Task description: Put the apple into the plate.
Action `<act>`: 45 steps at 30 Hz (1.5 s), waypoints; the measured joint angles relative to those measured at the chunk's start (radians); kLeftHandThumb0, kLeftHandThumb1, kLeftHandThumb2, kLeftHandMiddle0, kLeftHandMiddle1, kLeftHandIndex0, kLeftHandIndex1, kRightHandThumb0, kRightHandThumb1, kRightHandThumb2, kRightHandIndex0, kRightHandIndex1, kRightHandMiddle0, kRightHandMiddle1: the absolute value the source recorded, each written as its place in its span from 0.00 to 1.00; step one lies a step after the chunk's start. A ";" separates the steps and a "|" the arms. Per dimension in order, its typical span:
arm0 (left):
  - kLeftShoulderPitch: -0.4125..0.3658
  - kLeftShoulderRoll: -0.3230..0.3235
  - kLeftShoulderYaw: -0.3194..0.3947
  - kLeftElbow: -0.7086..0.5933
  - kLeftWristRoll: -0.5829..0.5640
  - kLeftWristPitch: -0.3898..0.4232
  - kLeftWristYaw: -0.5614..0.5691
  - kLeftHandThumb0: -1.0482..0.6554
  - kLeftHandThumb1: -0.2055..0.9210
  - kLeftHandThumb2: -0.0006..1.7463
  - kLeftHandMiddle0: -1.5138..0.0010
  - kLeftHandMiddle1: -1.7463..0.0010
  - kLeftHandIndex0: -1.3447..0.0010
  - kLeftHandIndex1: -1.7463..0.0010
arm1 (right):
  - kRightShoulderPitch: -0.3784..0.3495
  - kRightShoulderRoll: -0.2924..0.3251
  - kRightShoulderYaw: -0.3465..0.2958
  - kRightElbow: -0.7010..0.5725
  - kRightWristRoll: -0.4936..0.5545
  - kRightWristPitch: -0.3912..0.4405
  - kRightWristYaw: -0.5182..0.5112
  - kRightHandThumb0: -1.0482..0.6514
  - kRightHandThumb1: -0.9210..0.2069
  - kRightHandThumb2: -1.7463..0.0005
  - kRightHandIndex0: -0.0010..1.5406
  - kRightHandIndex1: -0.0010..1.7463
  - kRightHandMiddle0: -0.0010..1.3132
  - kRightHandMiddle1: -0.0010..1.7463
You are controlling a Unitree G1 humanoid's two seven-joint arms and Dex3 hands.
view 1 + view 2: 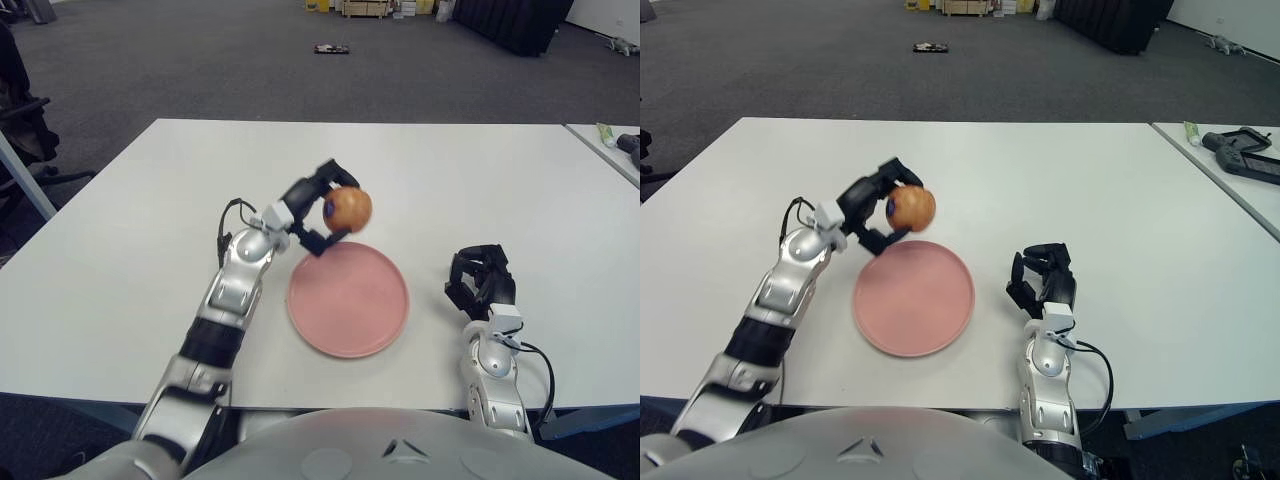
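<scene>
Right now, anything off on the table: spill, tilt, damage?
Nothing stands out. The left hand holds the apple above the far rim of the pink plate, which lies flat and bare on the white table. The right hand shows to the right of the plate, curled and empty.

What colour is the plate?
The plate is plain pink, with no pattern. It shows best in the left eye view.
</scene>
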 measured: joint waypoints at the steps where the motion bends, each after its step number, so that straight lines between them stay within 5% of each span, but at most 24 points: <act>1: 0.010 0.013 -0.016 -0.007 0.011 -0.029 -0.010 0.31 0.33 0.86 0.12 0.00 0.46 0.00 | -0.001 0.000 0.000 0.000 0.000 0.000 0.000 0.39 0.23 0.49 0.37 0.78 0.27 1.00; 16: 0.014 0.127 -0.161 0.195 0.208 -0.407 -0.038 0.31 0.36 0.83 0.16 0.00 0.48 0.00 | -0.015 -0.001 0.001 0.007 -0.001 -0.008 -0.001 0.39 0.21 0.51 0.37 0.77 0.25 1.00; 31: -0.055 0.205 -0.257 0.306 0.483 -0.762 0.115 0.33 0.41 0.80 0.16 0.00 0.51 0.00 | -0.013 -0.001 0.003 0.005 -0.004 -0.003 -0.017 0.39 0.21 0.51 0.37 0.77 0.25 1.00; 45: -0.149 0.226 -0.336 0.383 0.806 -0.823 0.446 0.33 0.45 0.77 0.16 0.00 0.54 0.00 | -0.008 -0.001 0.002 0.005 0.005 -0.005 -0.010 0.39 0.22 0.50 0.38 0.77 0.26 1.00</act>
